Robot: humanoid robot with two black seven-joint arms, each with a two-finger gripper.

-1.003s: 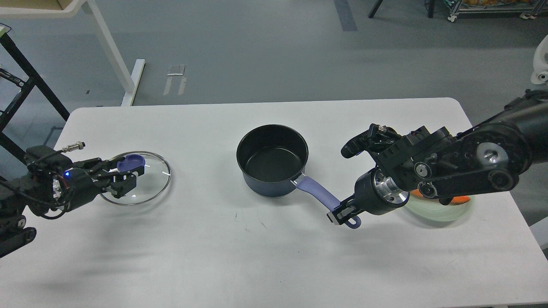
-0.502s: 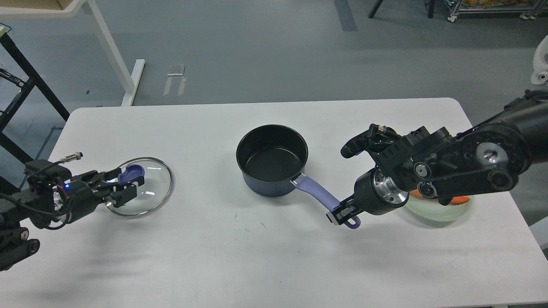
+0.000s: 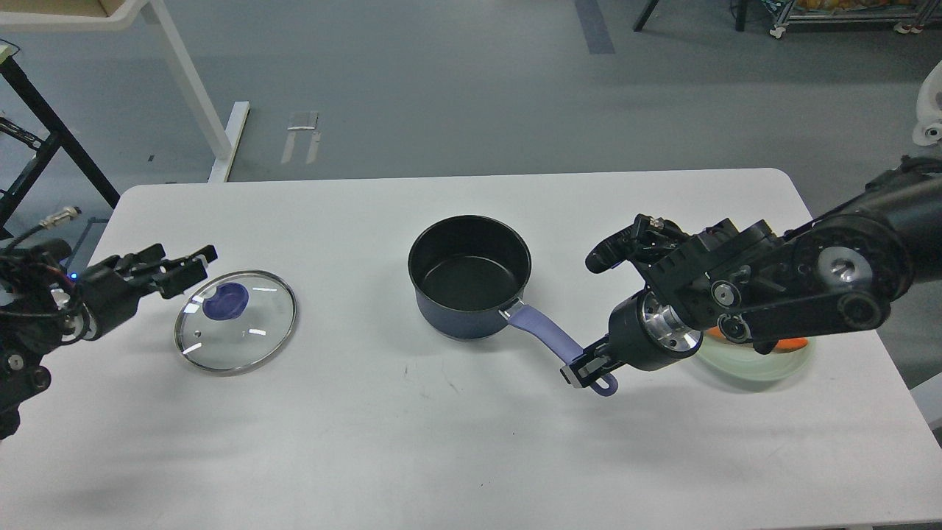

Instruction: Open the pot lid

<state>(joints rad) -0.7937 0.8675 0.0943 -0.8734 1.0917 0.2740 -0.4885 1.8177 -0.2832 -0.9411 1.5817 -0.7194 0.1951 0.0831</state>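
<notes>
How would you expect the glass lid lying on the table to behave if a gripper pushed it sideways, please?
The glass lid lies flat on its metal rim, so it would probably slide over the smooth table rather than tip or roll. Being glass, it looks rigid and probably breakable if knocked off. Its blue knob seems the surest grip.

On the desk [image 3: 456, 442], the pot [image 3: 469, 275] stands at the middle, its handle [image 3: 552, 338] reaching toward the front right. The lid [image 3: 235, 321] lies flat well to its left. A bowl [image 3: 765, 361] sits at the right, behind the right arm.
</notes>
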